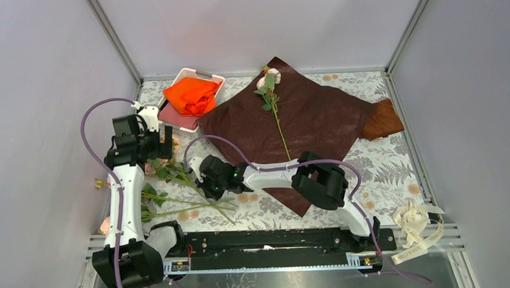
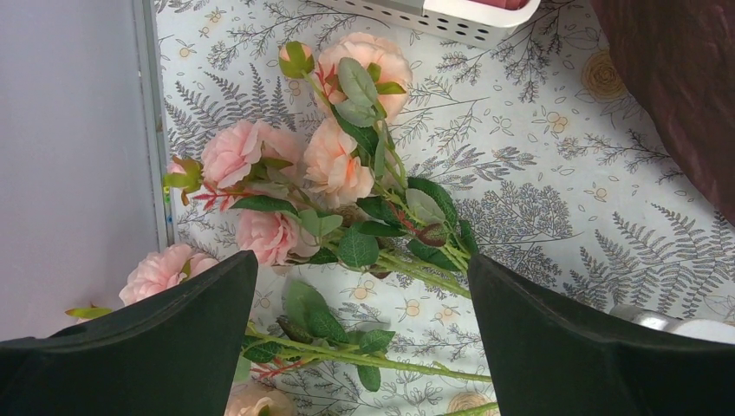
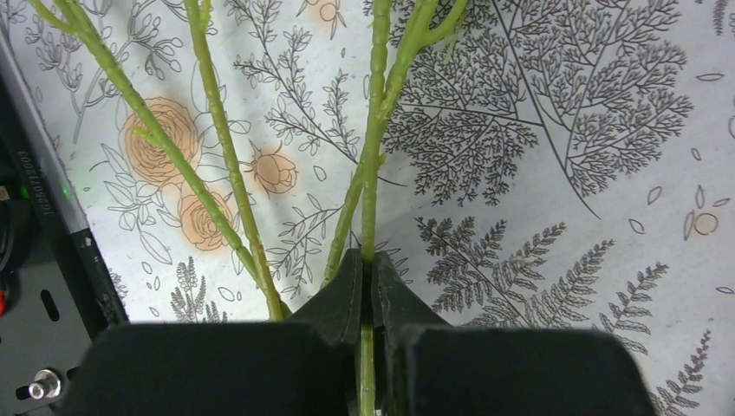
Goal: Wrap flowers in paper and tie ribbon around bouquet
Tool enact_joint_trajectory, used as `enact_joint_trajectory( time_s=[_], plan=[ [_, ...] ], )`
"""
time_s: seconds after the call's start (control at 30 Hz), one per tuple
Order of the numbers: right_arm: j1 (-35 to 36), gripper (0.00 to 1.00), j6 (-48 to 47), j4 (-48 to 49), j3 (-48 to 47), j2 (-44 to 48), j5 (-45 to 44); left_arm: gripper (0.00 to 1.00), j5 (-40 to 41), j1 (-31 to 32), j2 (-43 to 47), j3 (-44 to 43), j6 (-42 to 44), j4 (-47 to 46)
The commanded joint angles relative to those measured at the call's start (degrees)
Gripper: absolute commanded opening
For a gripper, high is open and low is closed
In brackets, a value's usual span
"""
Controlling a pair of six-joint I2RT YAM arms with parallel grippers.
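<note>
"Fern-printed cloth covers the table [image 1: 381, 171], with pale walls on three sides. Where do the flowers lie?" asks the student.

"Top view: most of the flowers [image 1: 170, 185] lie in a loose heap at the left, beside the paper [image 1: 315, 116]. One rose [image 1: 273, 95] rests on the paper itself, bloom toward the far wall. The ribbon [image 1: 415, 225] is bunched at the near right edge, well apart," the tutor answers.

"And the grippers?"

"Right wrist view: the right gripper [image 3: 368, 269] is pinched tight on a single green stem [image 3: 371, 156], on its bare length. Left wrist view: the left gripper [image 2: 361, 260] hangs over the blooms [image 2: 329, 165], jaws spread wide, holding nothing."

"How will a rose handle?"

"Probably light, with a thin springy stem and soft petals that would crush. The bare stem is the place to grip, though neighbouring stems may tangle and drag along. The paper looks thin and crinkly, likely to slide or crease."

"Any containers?"

"One: a white tray [image 1: 192, 70] at the far left holds a folded orange cloth [image 1: 190, 95]. A brown cloth [image 1: 383, 119] lies loose, touching the paper's right corner."
</note>
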State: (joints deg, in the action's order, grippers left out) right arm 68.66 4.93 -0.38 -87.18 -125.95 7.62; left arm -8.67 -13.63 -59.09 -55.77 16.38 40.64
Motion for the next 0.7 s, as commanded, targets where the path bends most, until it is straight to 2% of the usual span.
enact_joint_trajectory(
  time_s=[0.0,0.07,0.23,0.33,0.4,0.53,0.67],
  plan=[
    [0.51,0.00,-1.83,-0.26,-1.04,4.74,-4.07,0.99,-0.87,-0.59,0.93,-1.05,-0.84,-2.36],
    [0.51,0.00,-3.07,-0.22,-0.45,8.59,-4.36,0.98,-1.15,-0.52,0.95,-3.33,-0.92,-1.16],
    [0.20,0.00,-4.66,8.26,5.04,20.60,-2.71,0.99,-2.06,-0.53,2.09,-12.45,0.71,3.34],
    [-0.84,0.00,-4.67,10.34,6.70,26.74,-6.03,0.99,-5.24,-0.53,2.19,-18.23,0.65,6.11],
    [-2.33,0.00,-4.31,9.75,7.51,29.71,-11.87,0.99,-7.44,-0.54,2.17,-21.78,0.39,7.71],
    [-12.11,0.00,3.26,9.67,13.73,35.44,-17.50,0.99,-11.01,-0.52,1.66,-27.65,-0.45,10.63],
    [-21.74,0.00,8.94,13.36,22.82,40.85,-24.35,0.99,-13.96,-0.47,1.43,-29.12,-0.39,12.00]
  ],
)
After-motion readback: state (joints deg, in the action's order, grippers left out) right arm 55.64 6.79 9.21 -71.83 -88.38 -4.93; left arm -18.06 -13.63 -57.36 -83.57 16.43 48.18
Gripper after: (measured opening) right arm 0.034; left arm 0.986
